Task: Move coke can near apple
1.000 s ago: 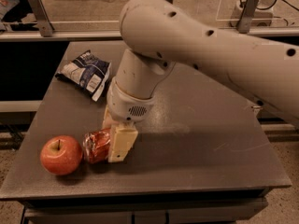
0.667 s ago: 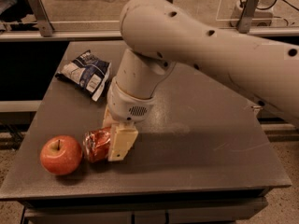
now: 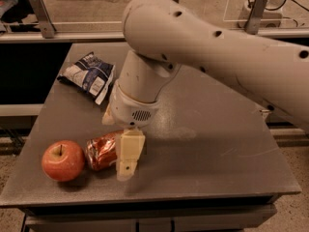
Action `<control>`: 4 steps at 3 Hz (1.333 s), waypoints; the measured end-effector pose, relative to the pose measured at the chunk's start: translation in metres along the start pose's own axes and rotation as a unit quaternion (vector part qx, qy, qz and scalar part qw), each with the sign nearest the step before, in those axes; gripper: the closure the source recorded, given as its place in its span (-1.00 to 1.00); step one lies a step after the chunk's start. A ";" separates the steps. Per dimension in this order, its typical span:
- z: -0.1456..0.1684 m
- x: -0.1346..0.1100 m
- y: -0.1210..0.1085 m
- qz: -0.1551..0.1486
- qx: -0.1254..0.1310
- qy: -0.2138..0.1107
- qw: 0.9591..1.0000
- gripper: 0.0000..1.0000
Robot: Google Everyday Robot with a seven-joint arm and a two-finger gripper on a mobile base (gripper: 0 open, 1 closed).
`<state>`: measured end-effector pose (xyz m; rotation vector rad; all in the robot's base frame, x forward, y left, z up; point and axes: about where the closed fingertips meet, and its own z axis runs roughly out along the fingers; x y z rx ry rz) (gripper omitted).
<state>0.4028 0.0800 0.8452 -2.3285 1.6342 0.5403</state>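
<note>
The coke can [image 3: 100, 152], red and dented, lies on its side on the grey table [image 3: 203, 144] near the front left. The apple [image 3: 63, 160], red-orange with a dark stem, sits just left of the can, touching it or nearly so. My gripper [image 3: 120, 161] comes down from the big beige arm [image 3: 193, 47] and is at the can's right end, low over the table. It covers part of the can.
A blue-and-white snack bag [image 3: 88, 75] lies at the table's back left. The table's front edge [image 3: 145, 197] is close below the apple and can. A rail with metal posts [image 3: 41, 13] runs behind the table.
</note>
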 end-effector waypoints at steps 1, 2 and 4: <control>0.000 0.000 0.000 0.000 0.000 0.000 1.000 -1.00; -0.013 0.016 0.004 0.005 0.019 -0.006 1.000 -1.00; -0.043 0.060 0.021 0.055 0.072 0.005 0.996 -1.00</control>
